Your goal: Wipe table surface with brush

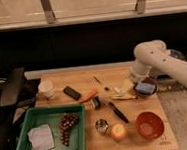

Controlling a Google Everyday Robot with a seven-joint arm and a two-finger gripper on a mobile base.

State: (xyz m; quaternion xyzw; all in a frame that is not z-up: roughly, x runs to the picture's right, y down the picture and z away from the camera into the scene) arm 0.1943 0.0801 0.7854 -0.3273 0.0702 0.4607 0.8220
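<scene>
Well, the brush lies near the middle of the table surface, just below an orange piece and left of the black-handled utensil. The small metal cup sits lower in the frame. My claw hangs centre right, well apart from the brush, by the dark bowl, its jaws spread wide and gripping nothing.

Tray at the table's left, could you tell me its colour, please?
The tray is green, camera view; the claw hangs by the dark bowl.
</scene>
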